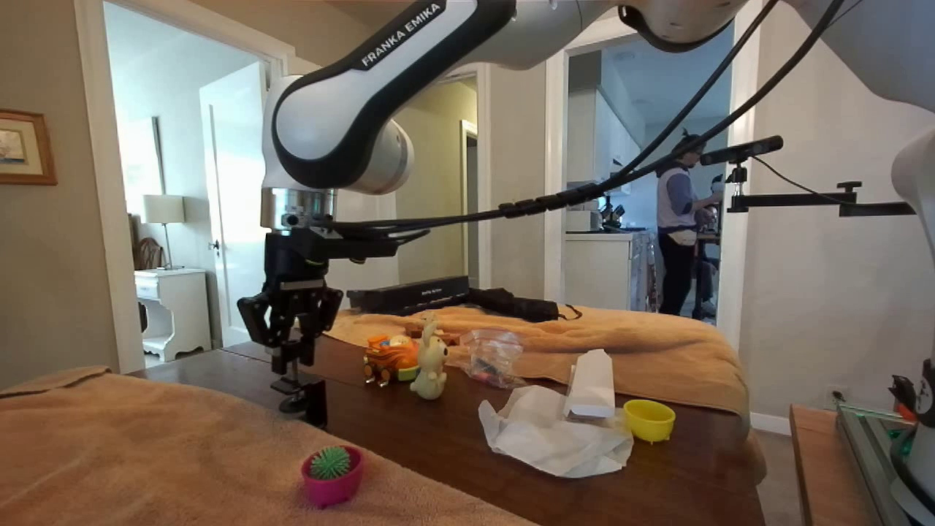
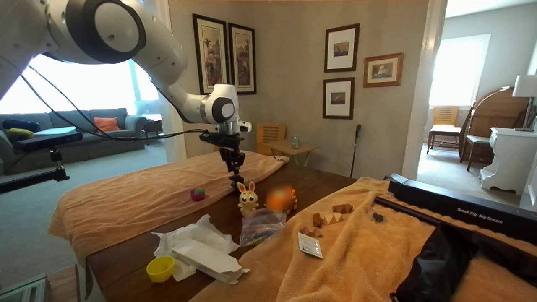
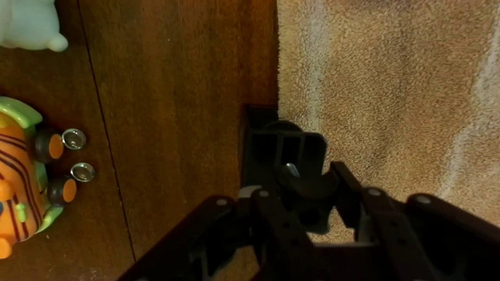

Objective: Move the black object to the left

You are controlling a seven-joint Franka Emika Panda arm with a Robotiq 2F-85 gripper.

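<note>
So, your grip is opening: the claw [image 1: 294,361] stands part open, its 2 fingers [image 3: 349,183] spread above the black object [image 1: 315,404]. You can't count the object as held. Nothing in view marks a goal spot, so you can't tell how much of the move is complete. The object's base bears on the table [image 3: 175,117].

As for position, you have the object directly below the claw in both exterior views, reaching down past the fingertips. In the wrist view it sits between and beyond the fingers, over the border where bare wood meets the towel [image 3: 390,97]. Your orange toy car [image 1: 394,356] and pink bowl [image 1: 332,486] both stand apart from it.
</note>
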